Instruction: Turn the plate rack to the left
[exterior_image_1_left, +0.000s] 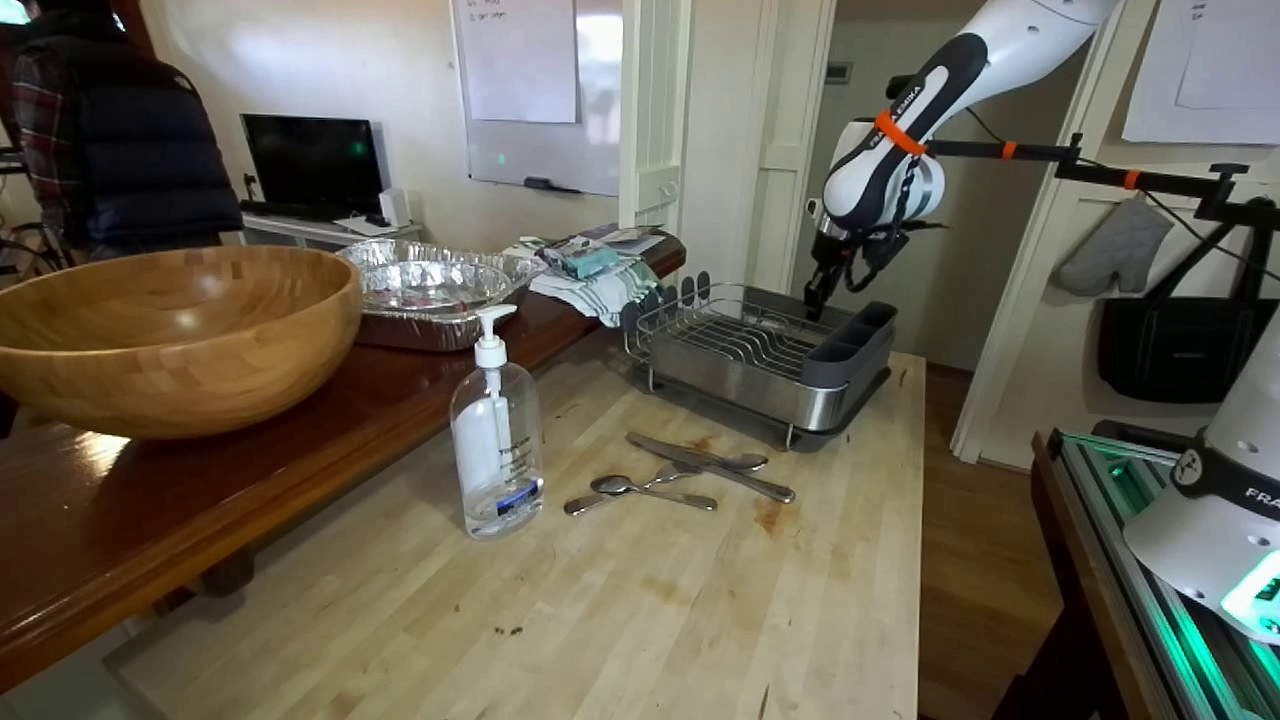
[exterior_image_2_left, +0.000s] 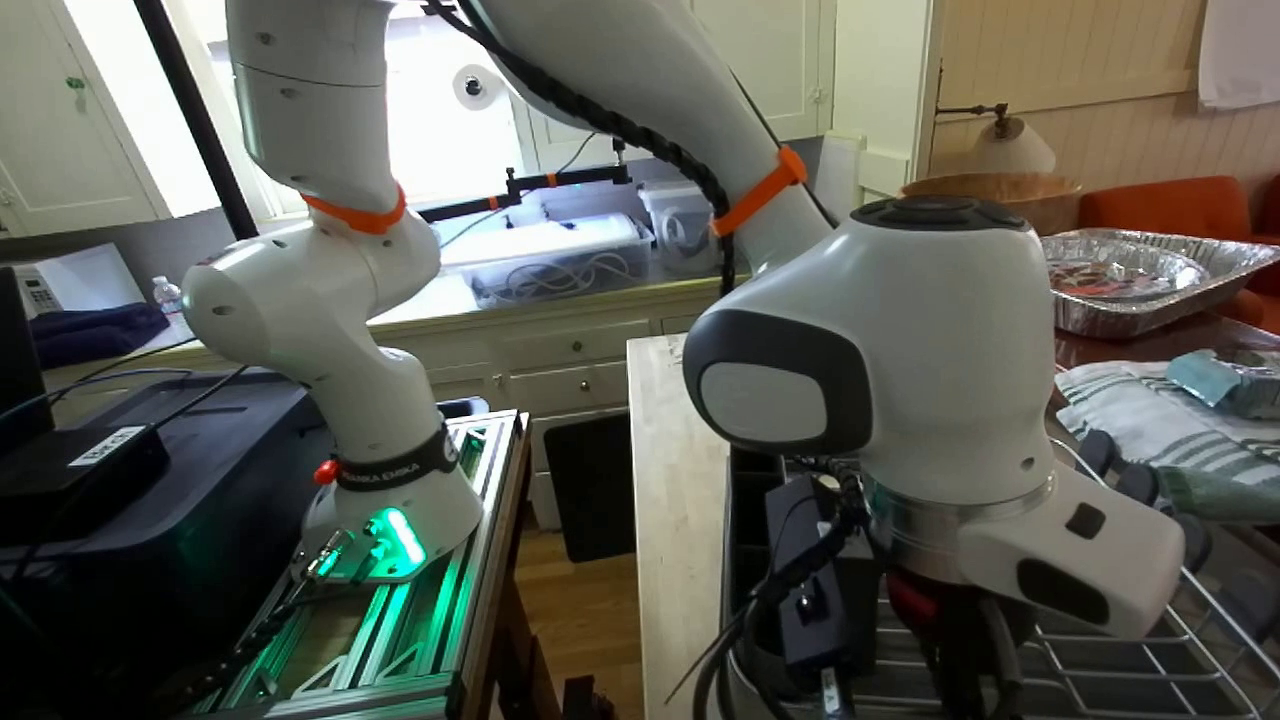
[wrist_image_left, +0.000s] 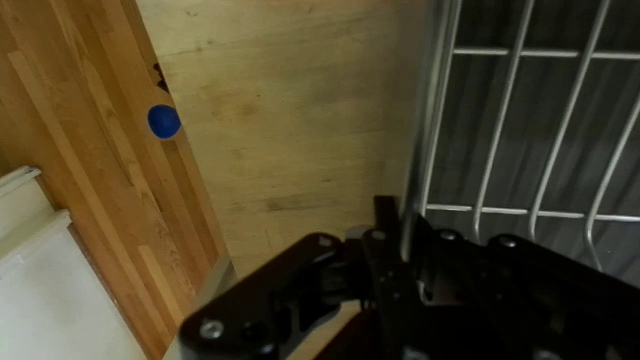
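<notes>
Wrist view: ok, I have the gripper (wrist_image_left: 405, 215) clamped tight on the rim of the plate rack (wrist_image_left: 500, 125)
Plate rack: at one end of the pale worktop (exterior_image_1_left: 640, 620) in an exterior view
Cutlery (exterior_image_1_left: 712, 465): loose, kinda crossed pile near the plate rack
Pump bottle (exterior_image_1_left: 497, 450): clear, white top, standing just past the cutlery
Wooden bowl (exterior_image_1_left: 190, 385): big one, way over on the darker worktop (exterior_image_1_left: 200, 510)

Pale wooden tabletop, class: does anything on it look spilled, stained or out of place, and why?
Yes: brownish stains mark the tabletop, perhaps from a spill. Beside them, loose utensils lie crossed, looking misplaced, since the plate rack close by has a compartmented holder.
</notes>
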